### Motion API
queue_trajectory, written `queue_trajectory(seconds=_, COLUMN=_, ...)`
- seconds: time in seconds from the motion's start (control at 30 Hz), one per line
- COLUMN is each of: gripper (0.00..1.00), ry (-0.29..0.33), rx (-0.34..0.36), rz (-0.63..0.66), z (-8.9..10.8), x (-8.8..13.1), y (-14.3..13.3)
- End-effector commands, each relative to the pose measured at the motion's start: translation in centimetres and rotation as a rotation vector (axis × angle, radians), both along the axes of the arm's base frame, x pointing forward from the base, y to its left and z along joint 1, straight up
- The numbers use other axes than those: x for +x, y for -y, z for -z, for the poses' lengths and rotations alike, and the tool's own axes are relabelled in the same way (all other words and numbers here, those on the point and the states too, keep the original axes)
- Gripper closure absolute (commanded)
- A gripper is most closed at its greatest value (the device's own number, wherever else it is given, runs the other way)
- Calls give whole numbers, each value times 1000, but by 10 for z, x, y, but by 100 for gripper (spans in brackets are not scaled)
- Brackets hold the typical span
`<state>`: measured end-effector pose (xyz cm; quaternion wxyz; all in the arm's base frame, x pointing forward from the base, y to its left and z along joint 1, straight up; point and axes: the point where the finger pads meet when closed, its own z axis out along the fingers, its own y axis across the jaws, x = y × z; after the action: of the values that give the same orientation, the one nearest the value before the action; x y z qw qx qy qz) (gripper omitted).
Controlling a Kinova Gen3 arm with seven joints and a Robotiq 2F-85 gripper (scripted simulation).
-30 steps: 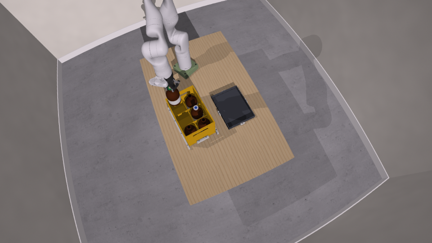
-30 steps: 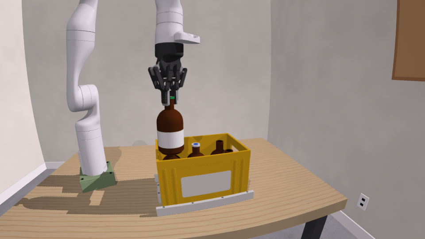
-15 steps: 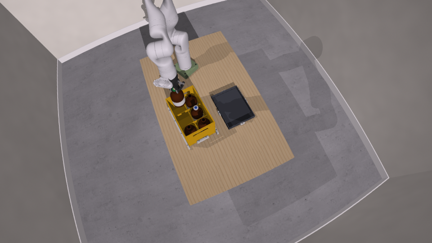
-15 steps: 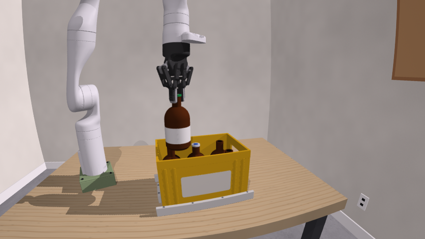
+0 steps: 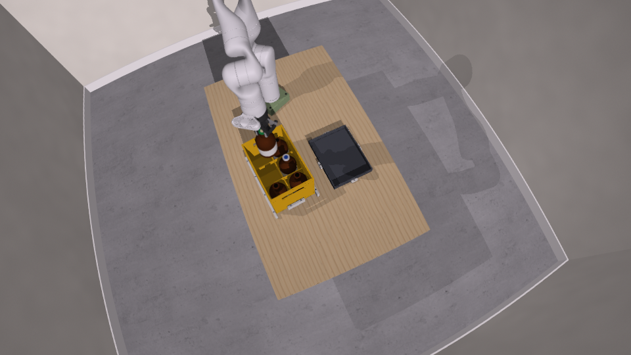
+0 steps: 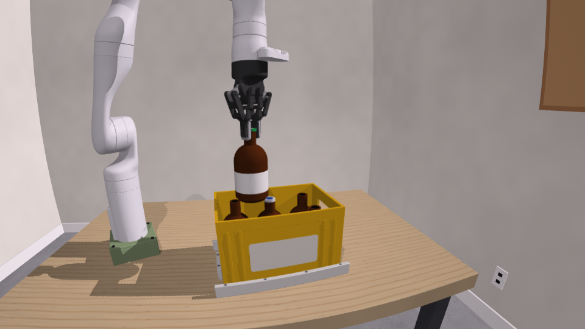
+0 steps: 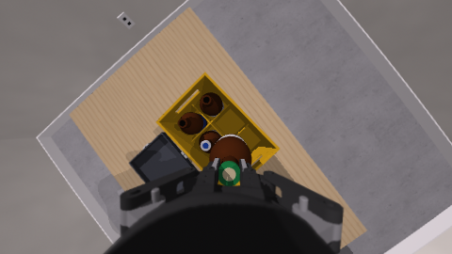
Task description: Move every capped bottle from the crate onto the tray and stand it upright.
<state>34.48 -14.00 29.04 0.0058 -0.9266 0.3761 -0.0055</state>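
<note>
I stood in a bare test room: plain grey walls (image 6: 450,102), grey concrete floor (image 5: 176,264), one white wall socket (image 6: 499,277), and my green base block (image 6: 152,248) bolted near the wooden desk's (image 6: 388,261) back edge.

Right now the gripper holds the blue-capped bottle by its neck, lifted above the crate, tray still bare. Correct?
Not quite: the held bottle has a green cap, as the wrist view shows. The blue-capped bottle sits in the crate. The rest holds: the gripper grips the neck, the bottle hangs above the crate, and the tray carries no bottle.
</note>
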Motion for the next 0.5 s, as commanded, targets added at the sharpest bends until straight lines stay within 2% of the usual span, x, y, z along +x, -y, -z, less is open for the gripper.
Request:
queue_trajectory(seconds=0.0, gripper=100, ry=-4, rx=-4, rz=-11, z=-1, x=6, y=-9)
queue_trajectory(seconds=0.47, gripper=100, ry=-3, rx=-3, rz=-9, z=0, x=11, y=-28)
